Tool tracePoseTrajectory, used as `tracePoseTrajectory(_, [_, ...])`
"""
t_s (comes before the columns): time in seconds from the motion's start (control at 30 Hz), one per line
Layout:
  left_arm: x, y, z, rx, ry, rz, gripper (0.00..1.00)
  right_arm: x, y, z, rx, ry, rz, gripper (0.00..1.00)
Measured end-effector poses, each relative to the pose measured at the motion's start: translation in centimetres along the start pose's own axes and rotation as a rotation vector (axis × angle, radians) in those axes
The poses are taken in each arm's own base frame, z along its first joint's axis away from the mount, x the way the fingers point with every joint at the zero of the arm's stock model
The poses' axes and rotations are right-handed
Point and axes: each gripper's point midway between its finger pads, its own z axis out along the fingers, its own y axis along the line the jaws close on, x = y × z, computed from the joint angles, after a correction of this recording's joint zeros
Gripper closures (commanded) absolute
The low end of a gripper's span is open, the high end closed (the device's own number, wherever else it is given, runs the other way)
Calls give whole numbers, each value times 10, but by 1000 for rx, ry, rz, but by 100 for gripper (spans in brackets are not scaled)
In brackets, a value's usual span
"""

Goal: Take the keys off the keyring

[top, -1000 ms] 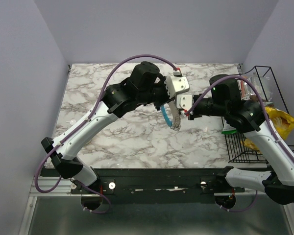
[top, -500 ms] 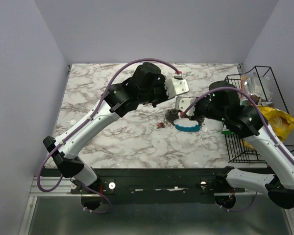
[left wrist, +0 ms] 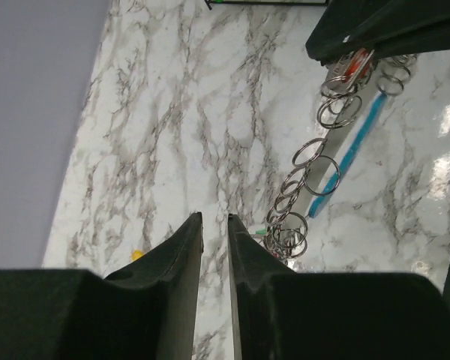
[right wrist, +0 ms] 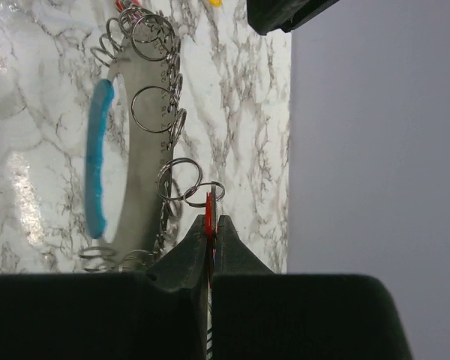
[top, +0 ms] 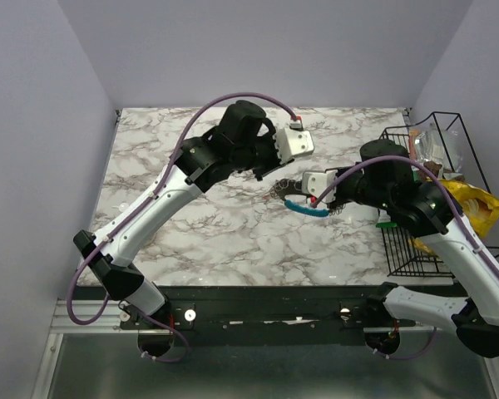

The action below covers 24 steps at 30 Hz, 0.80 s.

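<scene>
Pinching a red key [left wrist: 352, 61], the right gripper [right wrist: 208, 225] holds the keyring [right wrist: 97, 165] over the counter [top: 191, 224]; the left gripper [left wrist: 214, 223], at its 11 o'clock, stands slightly apart, empty.

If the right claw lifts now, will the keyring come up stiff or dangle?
Probably stiff: the keyring is a flat grey plate with small metal rings along its edge and a blue handle, so it should keep its shape. The right claw pinches only a thin red key, so the load may twist or slip.

keyring [top: 304, 208] — blue-and-grey loop, red key [right wrist: 208, 214]
</scene>
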Motion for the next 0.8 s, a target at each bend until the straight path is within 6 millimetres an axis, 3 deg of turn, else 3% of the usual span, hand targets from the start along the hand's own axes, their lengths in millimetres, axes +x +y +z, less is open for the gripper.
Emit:
tracePoseTrajectory(0.2, [-1, 14, -6, 133, -155, -165, 54, -17, 0, -14, -21, -81, -7, 99])
tracePoseTrajectory(0.5, [-48, -27, -9, 436, -385, -242, 53, -34, 11, -21, -90, -174, 6, 99])
tracePoseTrajectory(0.8, [-58, -44, 1, 578, -441, -283, 53, -45, 10, -32, -109, -235, 26, 99])
